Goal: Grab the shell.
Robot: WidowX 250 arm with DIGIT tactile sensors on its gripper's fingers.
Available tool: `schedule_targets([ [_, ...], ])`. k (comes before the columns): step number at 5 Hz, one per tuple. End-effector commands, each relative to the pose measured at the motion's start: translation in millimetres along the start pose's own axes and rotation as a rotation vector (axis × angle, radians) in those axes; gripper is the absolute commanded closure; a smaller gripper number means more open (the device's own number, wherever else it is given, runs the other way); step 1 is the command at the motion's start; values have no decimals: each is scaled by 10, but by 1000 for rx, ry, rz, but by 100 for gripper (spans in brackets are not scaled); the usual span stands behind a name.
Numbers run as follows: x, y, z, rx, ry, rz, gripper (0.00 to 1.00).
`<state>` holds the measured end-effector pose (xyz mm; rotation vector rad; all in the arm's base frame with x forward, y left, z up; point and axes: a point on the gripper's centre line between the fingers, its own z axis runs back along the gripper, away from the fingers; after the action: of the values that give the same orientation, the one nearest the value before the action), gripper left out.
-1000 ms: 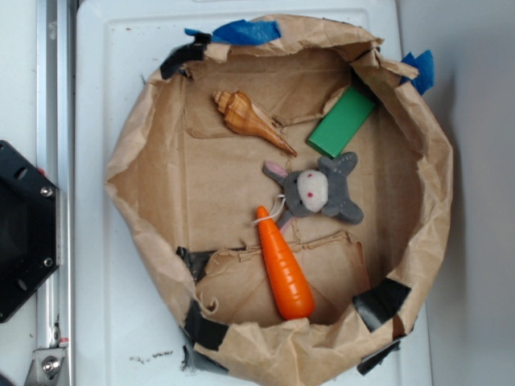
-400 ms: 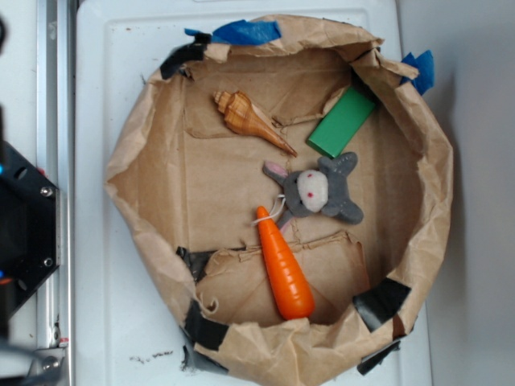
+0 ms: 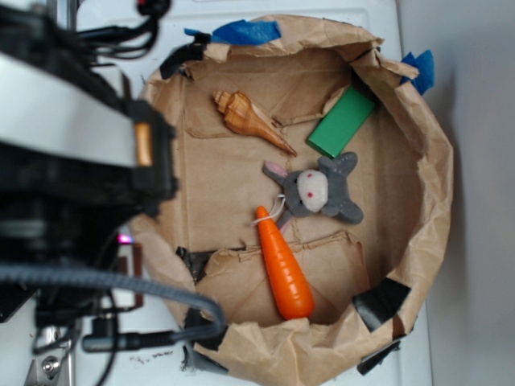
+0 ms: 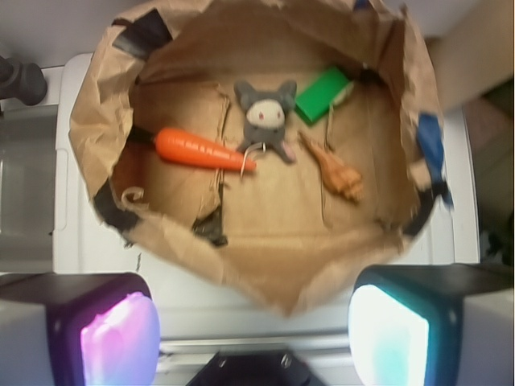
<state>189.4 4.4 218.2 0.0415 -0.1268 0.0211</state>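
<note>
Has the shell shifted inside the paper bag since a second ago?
No. In the exterior view the shell lies where it did, its thin tip pointing toward the green block, apart from it. Only the robot arm has swung in.

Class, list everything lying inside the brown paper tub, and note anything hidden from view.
Inside the paper tub: the shell, a green block, a grey plush toy and an orange carrot. In the exterior view the robot arm covers the tub's left rim; torn paper flaps could conceal something underneath.

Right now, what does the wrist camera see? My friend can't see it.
A brown paper bin holds a tan shell, a grey bunny toy, an orange carrot and a green block. The open jaws frame the bottom edge, outside the bin.
</note>
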Motion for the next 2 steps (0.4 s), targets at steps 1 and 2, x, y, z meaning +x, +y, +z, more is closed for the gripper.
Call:
schedule_targets([
  [1,283,118,-414,-64,-38,-84,0],
  [2,253,162,-679,-56,-85,-185,0],
])
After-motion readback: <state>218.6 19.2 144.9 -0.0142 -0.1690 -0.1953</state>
